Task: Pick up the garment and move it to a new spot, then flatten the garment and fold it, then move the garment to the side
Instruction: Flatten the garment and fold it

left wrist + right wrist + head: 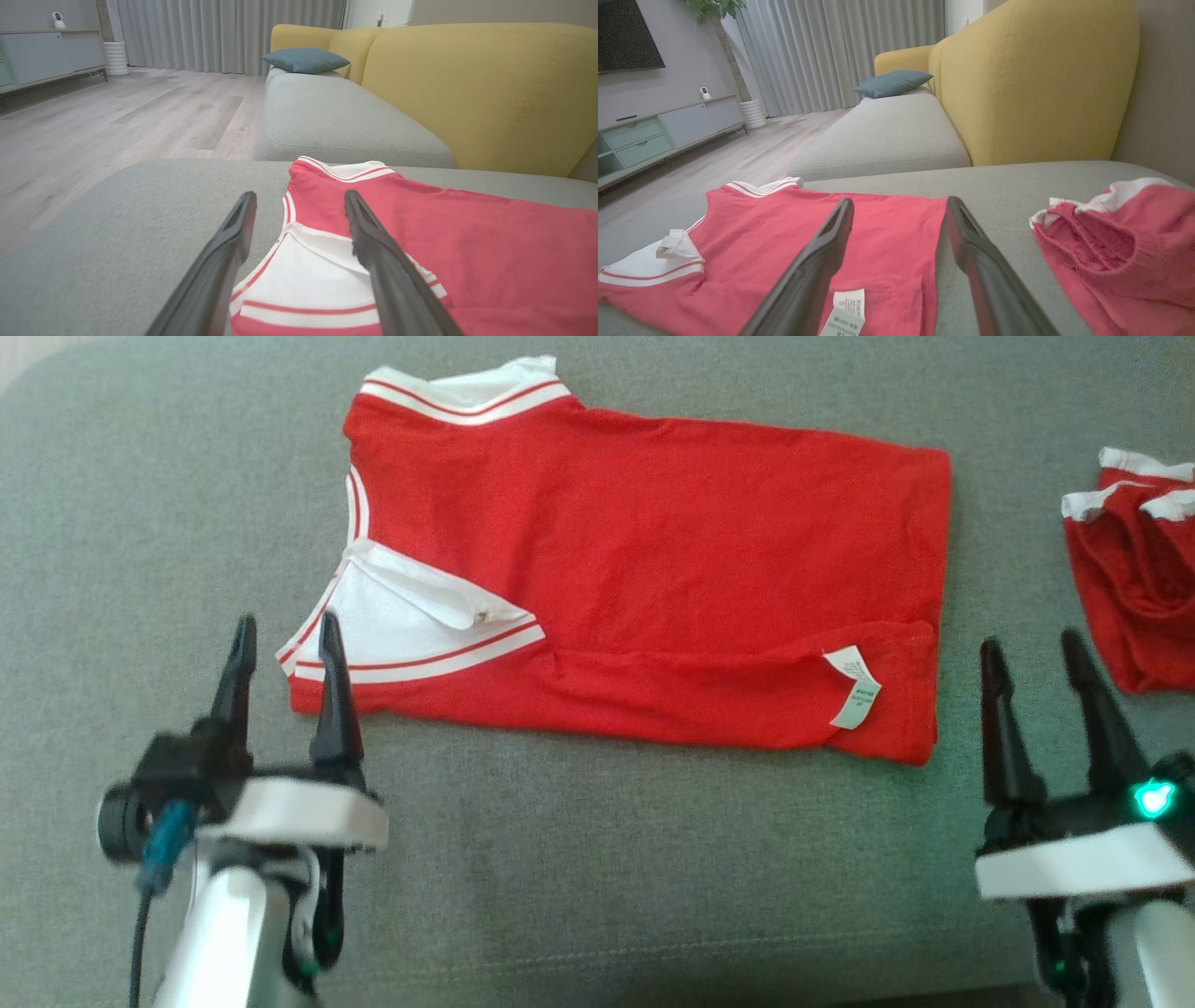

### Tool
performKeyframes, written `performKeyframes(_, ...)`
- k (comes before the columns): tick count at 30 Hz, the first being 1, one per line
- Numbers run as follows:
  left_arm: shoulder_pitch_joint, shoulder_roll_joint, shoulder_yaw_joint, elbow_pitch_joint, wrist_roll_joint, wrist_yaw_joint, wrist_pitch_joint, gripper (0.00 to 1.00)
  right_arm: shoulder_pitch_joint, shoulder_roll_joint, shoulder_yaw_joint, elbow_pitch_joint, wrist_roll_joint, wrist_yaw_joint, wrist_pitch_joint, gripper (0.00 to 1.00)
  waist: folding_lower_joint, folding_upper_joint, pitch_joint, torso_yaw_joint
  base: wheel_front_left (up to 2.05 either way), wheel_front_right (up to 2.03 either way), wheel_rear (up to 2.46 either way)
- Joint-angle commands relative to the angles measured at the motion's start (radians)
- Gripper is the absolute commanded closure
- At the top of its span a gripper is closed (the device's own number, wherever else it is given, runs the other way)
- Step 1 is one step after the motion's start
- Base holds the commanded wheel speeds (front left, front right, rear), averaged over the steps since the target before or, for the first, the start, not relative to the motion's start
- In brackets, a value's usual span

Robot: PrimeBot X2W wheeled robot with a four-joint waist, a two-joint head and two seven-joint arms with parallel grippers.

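Note:
The garment (644, 551) is a red top with white, red-striped trim, lying flat and folded on the grey cushion (597, 859); a white care label (854, 686) shows near its lower right corner. My left gripper (285, 639) is open just off the garment's near left corner, by the white trim, with nothing between its fingers. In the left wrist view the garment (467, 252) lies under and past my left gripper (299, 200). My right gripper (1027, 653) stands open beside the garment's right edge, holding nothing. The right wrist view has the garment (878, 233) below my right gripper (899, 205).
A second crumpled red and white garment (1139, 579) lies at the right, close to my right gripper, and shows in the right wrist view (1120, 252). A yellow sofa back (476, 88) rises behind the cushion. A teal pillow (306, 59) sits farther along. Wooden floor (93, 126) lies left.

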Motion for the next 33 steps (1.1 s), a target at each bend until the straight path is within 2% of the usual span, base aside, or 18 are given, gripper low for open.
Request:
performKeyframes(1,-0.007,0.012,0.038,-0.040,0.011,0.005,-0.009,0.00,0.006,-0.005,0.018,-0.039,-0.010,0.007,0.001,0.00,0.0000,0.0000,-0.009,0.001,0.00,0.00,0.00)
performKeyframes(7,0.054,0.001,0.057,-0.047,0.005,0.013,-0.009,0.00,0.028,0.007,0.020,-0.043,-0.016,0.007,0.012,0.00,0.0000,0.0000,-0.025,0.003,0.00,0.00,0.00)
performKeyframes(13,0.054,-0.005,0.057,-0.006,-0.008,-0.004,-0.009,0.00,0.027,0.005,0.011,-0.032,-0.013,0.007,0.032,0.00,0.0000,0.0000,-0.025,0.007,0.00,0.00,0.00)
performKeyframes(22,-0.069,0.011,0.057,0.230,-0.091,-0.078,0.113,0.00,-0.012,-0.026,0.037,0.098,0.010,0.007,0.132,0.00,0.0000,0.0000,0.029,0.014,0.00,0.00,0.00)
performKeyframes(26,-0.137,0.022,0.066,0.326,-0.122,-0.111,0.134,0.00,-0.051,-0.026,0.055,0.154,0.025,0.007,0.166,0.00,0.0000,0.0000,0.054,0.015,0.00,0.00,0.00)
performKeyframes(33,-0.206,0.017,0.068,0.418,-0.167,-0.154,0.162,0.00,-0.105,-0.016,0.082,0.221,0.049,0.007,0.222,0.00,0.0000,0.0000,0.082,0.013,0.00,0.00,0.00)
